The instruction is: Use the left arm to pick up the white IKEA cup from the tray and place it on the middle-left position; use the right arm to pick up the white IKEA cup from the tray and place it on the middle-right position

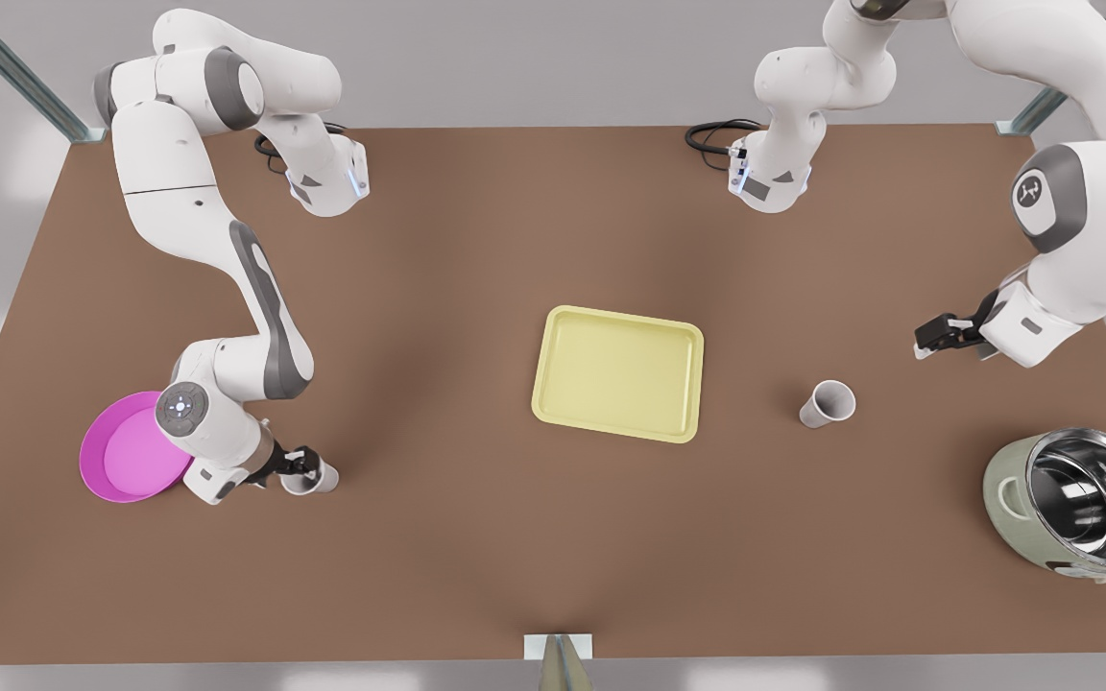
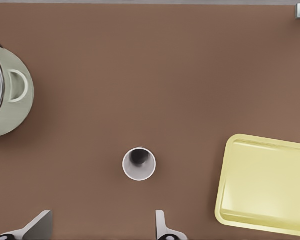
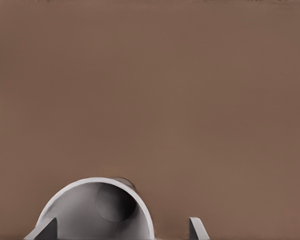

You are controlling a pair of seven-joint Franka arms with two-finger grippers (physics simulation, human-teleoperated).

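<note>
The left hand (image 1: 937, 336) hangs with its fingers spread wide and holding nothing, on the front view's right, above and apart from a white cup (image 1: 828, 403) that stands upright, mouth up, on the brown surface (image 1: 476, 537) between the yellow tray (image 1: 618, 373) and the steel pot (image 1: 1076, 504). The right hand (image 1: 308, 467), on the front view's left beside the pink dish (image 1: 126, 451), has its fingers open astride one side of the second cup's wall, one over the mouth and the other outside, clear of it. That cup also stands upright, mouth up.

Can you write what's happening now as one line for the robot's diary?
left gripper: open, near standing cup | right gripper: open, at other cup beside pink dish | tray: empty
</note>
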